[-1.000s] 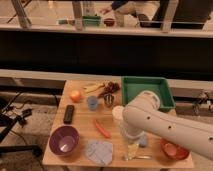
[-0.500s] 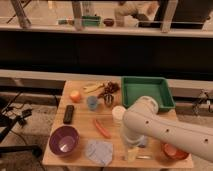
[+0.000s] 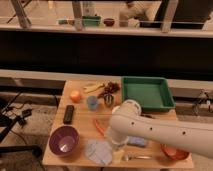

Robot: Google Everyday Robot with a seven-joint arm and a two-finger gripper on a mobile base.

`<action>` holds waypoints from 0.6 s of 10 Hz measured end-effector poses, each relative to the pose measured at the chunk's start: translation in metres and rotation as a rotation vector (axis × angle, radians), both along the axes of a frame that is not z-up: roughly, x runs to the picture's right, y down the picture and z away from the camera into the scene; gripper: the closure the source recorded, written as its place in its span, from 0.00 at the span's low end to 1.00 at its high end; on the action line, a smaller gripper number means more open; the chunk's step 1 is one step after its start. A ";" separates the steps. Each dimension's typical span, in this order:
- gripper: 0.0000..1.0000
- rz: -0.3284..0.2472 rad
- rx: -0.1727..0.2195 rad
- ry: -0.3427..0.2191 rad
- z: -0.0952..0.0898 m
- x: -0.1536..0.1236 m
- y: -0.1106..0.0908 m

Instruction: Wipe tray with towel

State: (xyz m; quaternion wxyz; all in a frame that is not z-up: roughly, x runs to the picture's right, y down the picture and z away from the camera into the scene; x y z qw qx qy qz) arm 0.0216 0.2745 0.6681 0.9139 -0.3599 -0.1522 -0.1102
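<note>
The green tray [image 3: 146, 92] sits at the table's back right, with nothing in it that I can see. The grey-blue towel [image 3: 98, 152] lies flat near the front edge, between the purple bowl and my arm. My white arm comes in from the lower right and bends down over the table's front middle. The gripper [image 3: 116, 143] hangs below the arm's end, just right of the towel's edge and mostly hidden by the arm. It is well in front of the tray.
On the wooden table [image 3: 82, 125]: a purple bowl [image 3: 64, 140], black remote [image 3: 69, 114], orange [image 3: 75, 95], blue cup [image 3: 92, 103], metal cup [image 3: 108, 99], banana [image 3: 93, 88], red stick-shaped item [image 3: 98, 126], blue sponge [image 3: 136, 142], spoon [image 3: 135, 157], orange bowl [image 3: 175, 152]. A counter with rails stands behind.
My arm has swung left and lower, bringing its end from the table's right front toward the towel. The objects on the table have not moved.
</note>
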 end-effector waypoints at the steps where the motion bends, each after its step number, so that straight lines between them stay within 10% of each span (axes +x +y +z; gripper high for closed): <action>1: 0.20 0.008 0.003 -0.013 0.003 -0.002 0.004; 6: 0.20 0.020 0.008 -0.017 0.016 -0.014 0.029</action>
